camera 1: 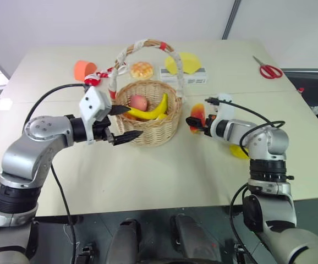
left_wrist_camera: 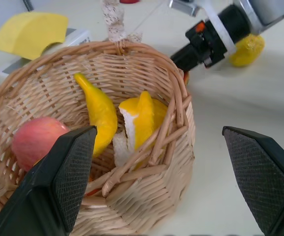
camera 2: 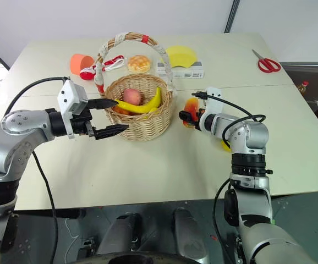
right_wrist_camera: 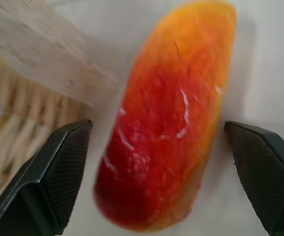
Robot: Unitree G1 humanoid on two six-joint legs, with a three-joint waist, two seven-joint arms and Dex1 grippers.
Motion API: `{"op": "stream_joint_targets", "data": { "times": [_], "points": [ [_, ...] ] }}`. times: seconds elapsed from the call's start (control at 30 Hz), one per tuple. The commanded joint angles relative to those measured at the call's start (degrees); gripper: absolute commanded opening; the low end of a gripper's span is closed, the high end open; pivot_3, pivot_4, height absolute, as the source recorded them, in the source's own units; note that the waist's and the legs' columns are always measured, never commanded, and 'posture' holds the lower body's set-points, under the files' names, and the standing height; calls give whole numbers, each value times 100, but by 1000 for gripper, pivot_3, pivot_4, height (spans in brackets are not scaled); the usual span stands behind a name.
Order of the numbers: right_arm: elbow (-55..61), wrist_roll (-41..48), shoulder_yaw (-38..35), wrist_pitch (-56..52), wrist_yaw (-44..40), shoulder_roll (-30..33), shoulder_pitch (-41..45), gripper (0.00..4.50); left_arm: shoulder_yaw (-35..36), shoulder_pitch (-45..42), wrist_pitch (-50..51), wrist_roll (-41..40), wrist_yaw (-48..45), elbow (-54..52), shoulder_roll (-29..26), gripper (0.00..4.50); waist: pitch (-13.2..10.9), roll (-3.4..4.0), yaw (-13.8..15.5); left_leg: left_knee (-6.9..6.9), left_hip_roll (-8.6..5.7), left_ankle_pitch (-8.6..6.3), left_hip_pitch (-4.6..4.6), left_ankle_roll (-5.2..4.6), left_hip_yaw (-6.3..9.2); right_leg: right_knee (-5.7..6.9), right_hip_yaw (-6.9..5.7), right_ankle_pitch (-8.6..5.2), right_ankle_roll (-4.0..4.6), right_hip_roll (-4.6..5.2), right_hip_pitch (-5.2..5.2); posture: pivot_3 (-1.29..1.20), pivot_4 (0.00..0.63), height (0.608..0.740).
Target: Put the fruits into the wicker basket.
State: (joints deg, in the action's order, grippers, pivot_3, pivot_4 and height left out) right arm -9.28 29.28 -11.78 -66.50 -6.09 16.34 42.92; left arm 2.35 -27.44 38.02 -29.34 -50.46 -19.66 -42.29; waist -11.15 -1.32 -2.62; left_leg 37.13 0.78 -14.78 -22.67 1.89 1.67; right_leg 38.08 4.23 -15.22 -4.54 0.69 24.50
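The small orange cup (camera 1: 83, 69) lies toward the table's (camera 1: 164, 176) far left edge, apart from the work and apparently not part of the task. Nearer the robot, the left gripper (camera 1: 123, 122) hangs just beside the wicker basket (camera 1: 148, 127) at the rim that faces the table's left edge, its two black fingers spread wide with nothing between them; that placement reads as a hand that has finished a drop rather than one reaching for something.

The basket stands near the middle of the table, handle arching over it so the open top stays reachable from either side. Inside lie the pink peach (camera 1: 138, 102), the yellow banana (camera 1: 154, 108) propped against the wall, and a peeled yellow piece (left_wrist_camera: 141, 118) seen from the left wrist. Behind the basket, toward the far edge, sit the golden-brown bun (camera 1: 141, 69), a white box (camera 1: 191, 76) and the flat yellow half-disc (camera 1: 185, 62) resting on it. The box's side carries dark marks too small to read, and no other writing can be made out.

Just beside the basket on the side toward the table's right edge lies the red-orange-yellow oblong fruit (right_wrist_camera: 166, 118). The right gripper (camera 1: 196, 122) points at it with jaws spread, one finger on each side and neither pressing it, which looks like a line-up for a grasp. The yellow lemon-like oval (camera 1: 239, 151) rests on the table partly hidden by the right arm, still outside the basket. Red-handled scissors (camera 1: 268, 69) lie near the far right corner.
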Motion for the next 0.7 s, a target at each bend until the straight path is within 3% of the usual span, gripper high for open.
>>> {"op": "stream_joint_targets", "data": {
  "times": [0.03,0.13,0.23,0.3,0.37,0.53,0.7],
  "points": [
    [-129,-212,86,279,-24,-53,175,4500,206,47,6,-172,108,-350,30,4363,0,0,-7,0,0,0,2,0,-1,0,0,0,0,-1,0,0,150,740],
    [-180,-269,33,362,9,-125,213,3614,231,119,24,-217,167,-399,18,4500,0,0,-17,-1,1,0,3,0,0,1,0,0,0,-6,0,0,150,740],
    [-7,-263,-15,326,6,-158,195,2123,286,162,-44,-260,159,-390,12,4500,0,0,-23,-1,1,0,3,0,0,1,0,0,0,-8,0,0,150,740],
    [304,-214,-60,312,-56,-116,128,1586,375,192,-162,-302,145,-374,43,4500,0,1,-15,-1,2,0,3,0,0,1,0,0,0,-7,0,0,150,740],
    [604,-213,-40,309,-143,-5,44,1586,474,210,-214,-371,173,-354,89,4500,-1,2,-7,-1,3,0,2,0,0,1,0,0,0,-6,1,0,150,740],
    [2364,-1203,1513,1697,-1769,2174,-971,1586,1045,520,-225,-663,231,-160,111,4500,-4,7,44,0,-3,-2,-19,-3,11,-13,-12,-4,-6,6,6,0,150,740],
    [3419,-842,1448,2464,-3180,3129,-1504,1586,1359,816,-325,-716,183,152,98,4500,-4,4,-51,0,-3,-6,-12,-10,0,-20,-6,-7,-11,-3,6,0,150,740]
  ]
}}
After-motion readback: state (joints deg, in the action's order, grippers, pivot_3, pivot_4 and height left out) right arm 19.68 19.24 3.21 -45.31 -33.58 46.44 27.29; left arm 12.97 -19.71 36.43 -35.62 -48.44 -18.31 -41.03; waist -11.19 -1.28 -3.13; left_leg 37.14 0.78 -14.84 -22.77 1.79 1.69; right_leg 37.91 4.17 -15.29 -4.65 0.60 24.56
